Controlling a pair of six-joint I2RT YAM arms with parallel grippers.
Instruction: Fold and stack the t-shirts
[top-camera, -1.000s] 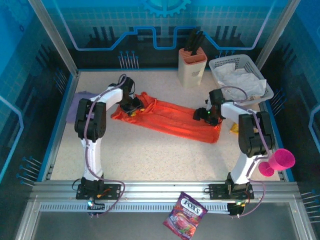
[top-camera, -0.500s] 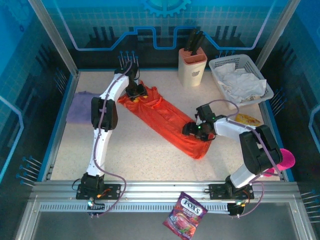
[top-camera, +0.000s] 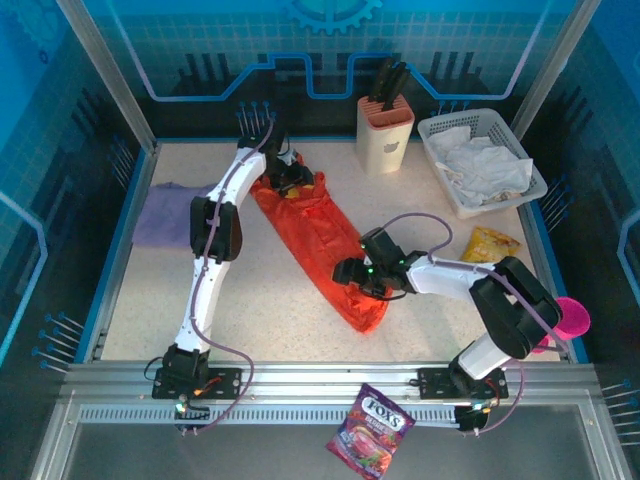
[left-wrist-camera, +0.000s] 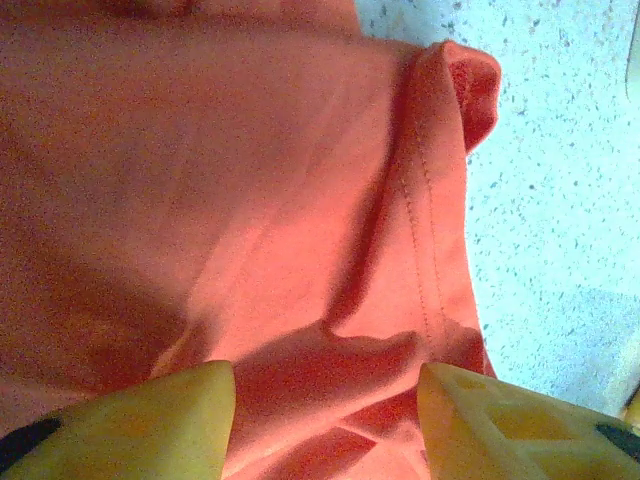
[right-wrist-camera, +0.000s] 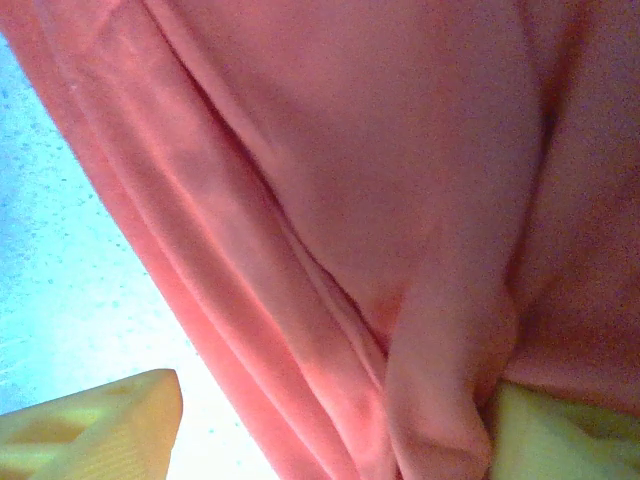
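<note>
The orange-red t-shirt (top-camera: 320, 225) lies as a long narrow strip running from the back middle of the table down toward the front right. My left gripper (top-camera: 293, 182) sits on its far end. In the left wrist view its yellow fingers (left-wrist-camera: 200, 410) stand apart, the gripper (left-wrist-camera: 325, 372) open, with creased cloth (left-wrist-camera: 300, 200) lying between them. My right gripper (top-camera: 352, 273) is at the strip's near end, open (right-wrist-camera: 335, 400). One of its fingers is over bare table and the other is under a hanging fold (right-wrist-camera: 440, 330). The lavender t-shirt (top-camera: 160, 212) lies crumpled at the left edge.
A beige knife block (top-camera: 385, 130) and a white basket (top-camera: 520, 150) holding white cloth stand at the back right. A yellow snack bag (top-camera: 490, 243) lies behind the right arm and a pink cup (top-camera: 563, 322) at the right edge. A candy bag (top-camera: 370, 430) rests on the front rail.
The orange-red t-shirt swung from lying across the table to a steep diagonal. My left gripper moved back and right with its end. My right gripper moved left and nearer with the other end.
</note>
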